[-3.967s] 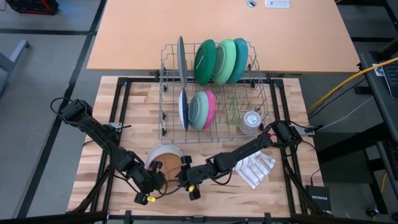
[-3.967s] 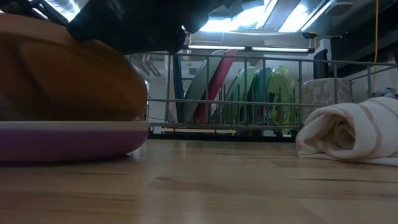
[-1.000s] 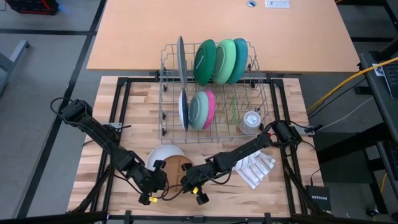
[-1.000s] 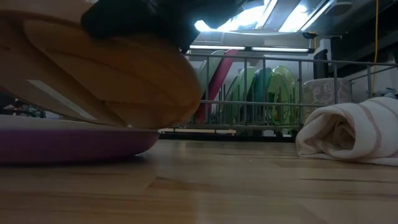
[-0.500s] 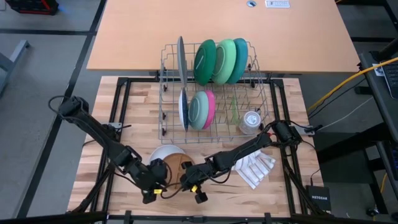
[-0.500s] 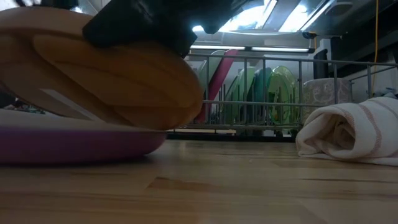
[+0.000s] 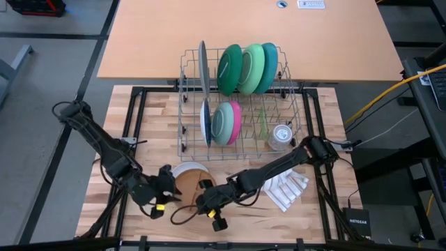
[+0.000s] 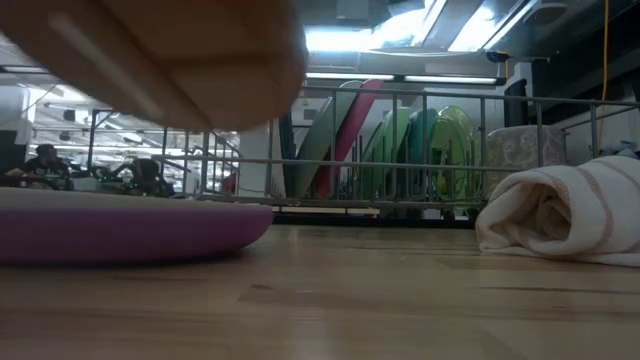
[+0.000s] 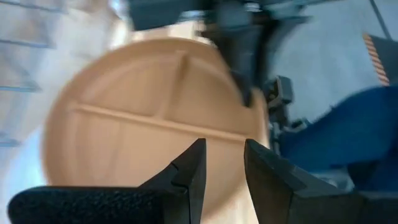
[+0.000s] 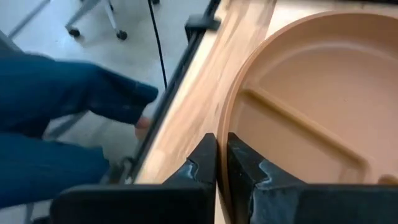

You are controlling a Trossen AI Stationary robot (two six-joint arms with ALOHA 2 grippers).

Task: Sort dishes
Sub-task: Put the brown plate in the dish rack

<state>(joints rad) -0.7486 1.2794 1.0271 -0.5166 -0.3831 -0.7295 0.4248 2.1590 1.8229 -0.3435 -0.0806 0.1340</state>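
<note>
The right claw (image 7: 207,204) is clenching the rim of the brown divided plate (image 7: 188,186), now lifted clear of the purple plate (image 8: 120,232) on the worktop (image 7: 160,132). The left claw (image 7: 164,189), released, has risen, fingers parted.
</note>
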